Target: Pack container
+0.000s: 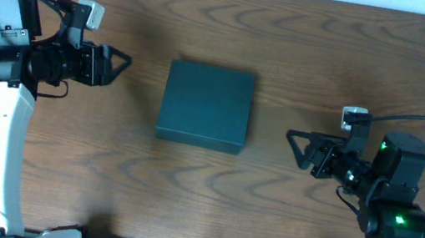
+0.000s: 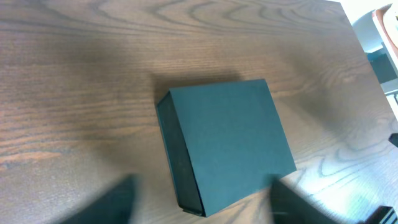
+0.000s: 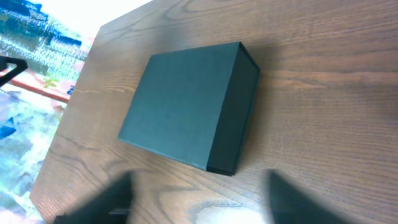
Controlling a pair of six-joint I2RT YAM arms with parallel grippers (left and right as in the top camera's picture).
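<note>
While both arms are hovering off to the sides, the container (image 1: pixel 205 105) is sitting closed in the middle of the counter (image 1: pixel 293 30).
The left gripper (image 1: pixel 119 67) and right gripper (image 1: pixel 297 148) are each pointing in at it from their own side, not touching it, jaws spread wide and gripping nothing. The box is lying flat on the wood with its lid down.

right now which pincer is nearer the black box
Neither clearly, about tied. The left pincer hangs off the container's left side by its far edge, the right pincer off its right side by its near edge, neither touching.
</note>
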